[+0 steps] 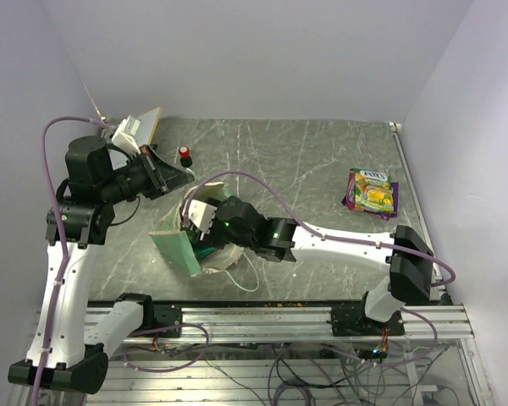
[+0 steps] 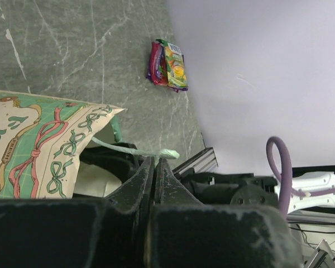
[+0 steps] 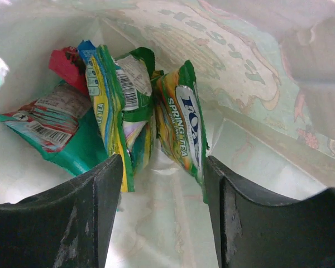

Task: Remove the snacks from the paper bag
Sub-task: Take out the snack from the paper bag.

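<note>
I am reaching my right claw [image 3: 162,167] deep into the paper bag [image 1: 176,246], which is tipping over near the middle of the table [image 1: 322,161]. Its jaws are standing apart, straddling two green snacks [image 3: 135,111], with a teal packet [image 3: 67,139] just beside them. My left claw [image 2: 154,163] is pinching shut on the bag's mint cord handle. A purple-edged packet [image 1: 372,191] is lying well apart, by the table's right edge.

Between the black jaws of my right gripper [image 3: 162,164]: snacks [image 3: 123,106] in green and yellow foil with white barcodes; left of them, teal and red ones. Beside my left gripper [image 2: 155,161], the paper bag [image 2: 39,139]: cream with mint-green bows, pink ribbons.
</note>
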